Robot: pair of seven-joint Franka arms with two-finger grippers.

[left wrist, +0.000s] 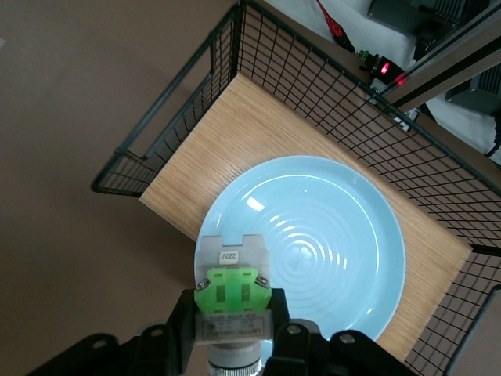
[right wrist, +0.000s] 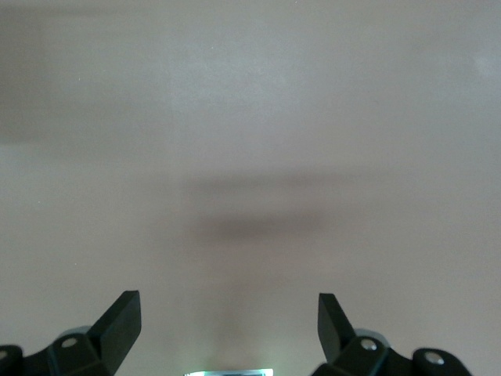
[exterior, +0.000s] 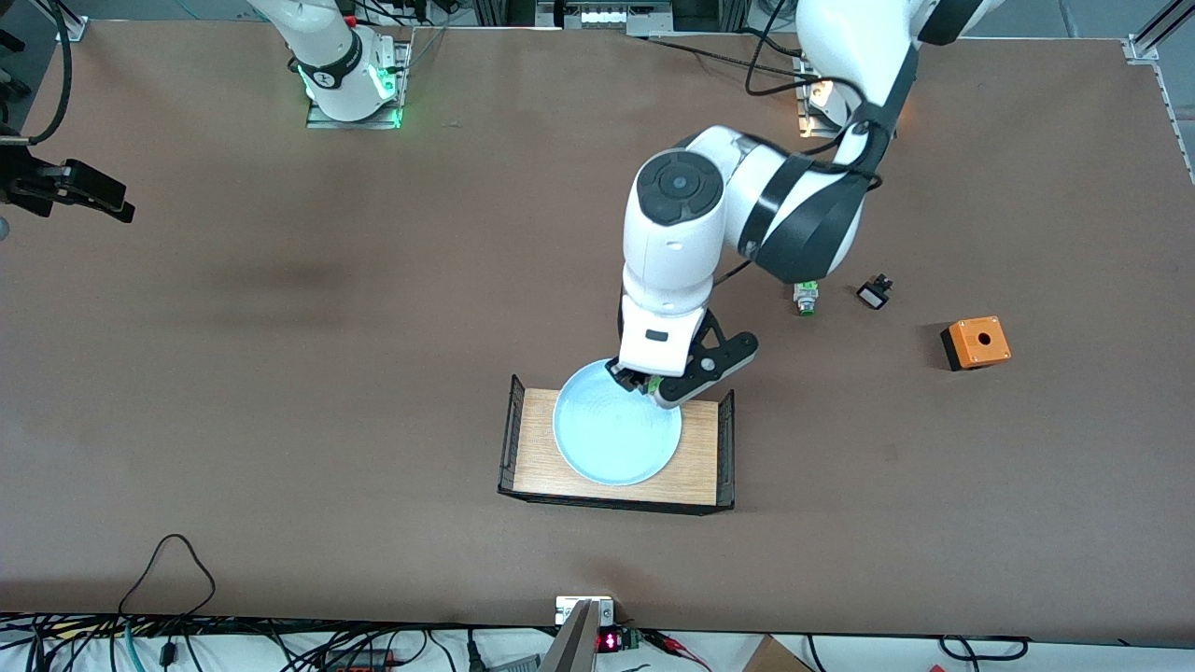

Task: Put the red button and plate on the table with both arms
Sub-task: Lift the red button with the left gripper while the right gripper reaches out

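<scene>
The pale blue plate (exterior: 616, 439) lies on a small wooden tray (exterior: 537, 448) with black wire ends, on the brown table (exterior: 280, 373). My left gripper (exterior: 644, 381) hangs over the plate's rim, at the edge farther from the front camera. It is shut on a button switch (left wrist: 233, 294) with a light green block and white-grey body; its cap is hidden. The plate (left wrist: 329, 251) and the tray (left wrist: 227, 141) lie below it. My right gripper (exterior: 103, 196) is open and empty (right wrist: 229, 313) above bare table at the right arm's end, where the arm waits.
A switch with a green cap (exterior: 805, 301), a small black-and-white switch (exterior: 875, 293) and an orange box (exterior: 976, 343) sit on the table toward the left arm's end. Cables run along the table edge nearest the front camera.
</scene>
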